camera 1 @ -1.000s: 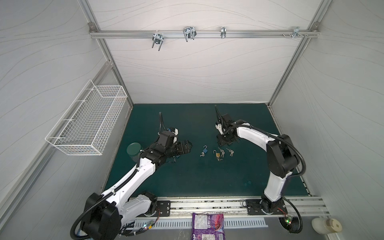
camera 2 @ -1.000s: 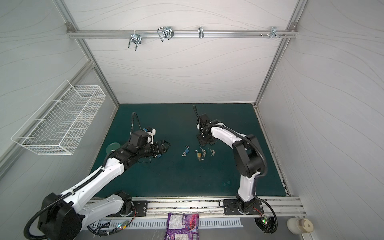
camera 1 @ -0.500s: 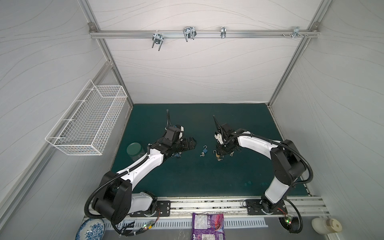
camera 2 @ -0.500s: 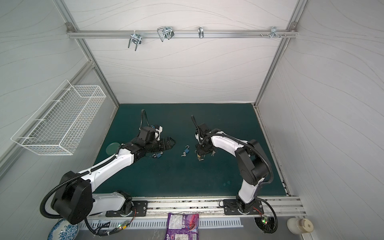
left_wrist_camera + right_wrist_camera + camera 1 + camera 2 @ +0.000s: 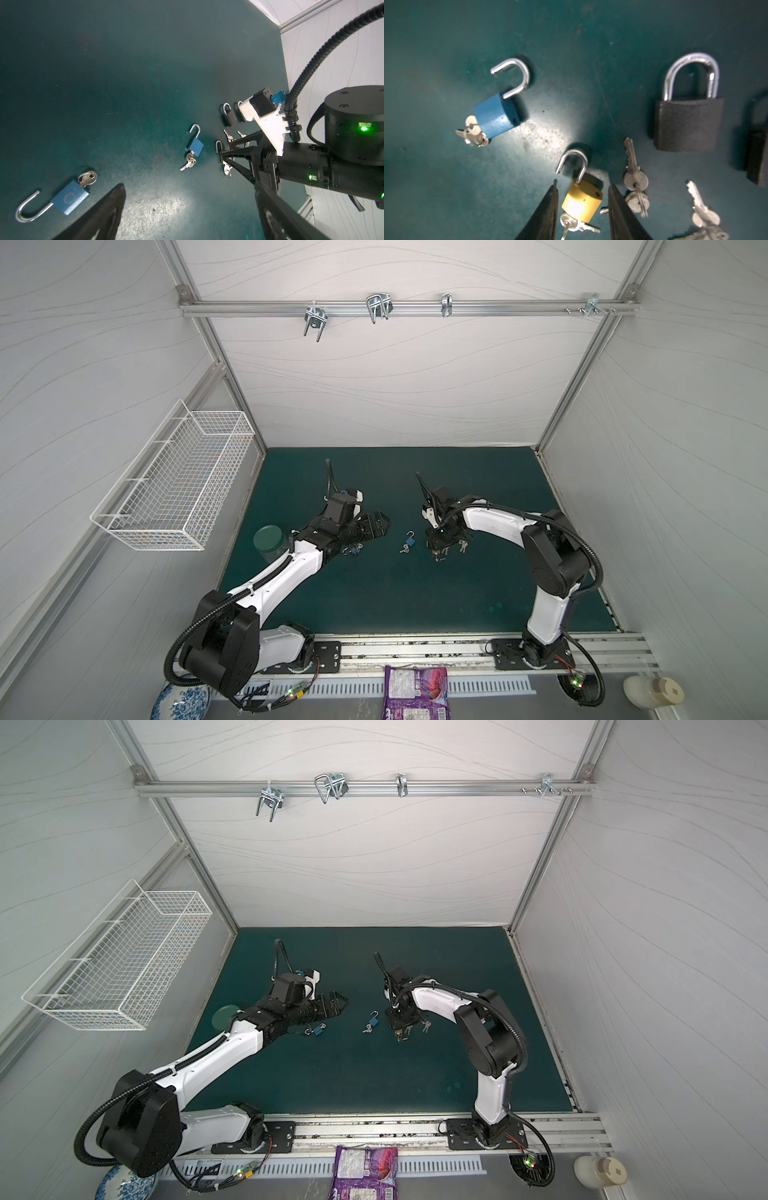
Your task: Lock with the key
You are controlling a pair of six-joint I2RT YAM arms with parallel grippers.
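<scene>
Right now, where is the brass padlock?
In the right wrist view the brass padlock lies on the mat between the right gripper's open fingers, on the right arm's side of the small blue padlock, a key bunch close by.

We see a green mat carrying two blue locks, a brass lock, two black locks and keys.

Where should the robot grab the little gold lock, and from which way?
Grab the gold lock by its chunky body, coming down from above with one jaw on each side. It lies on the mat, so both sides are free. The open shackle and the key poke out the ends and look too thin to hold well. The right gripper straddles the body.
</scene>
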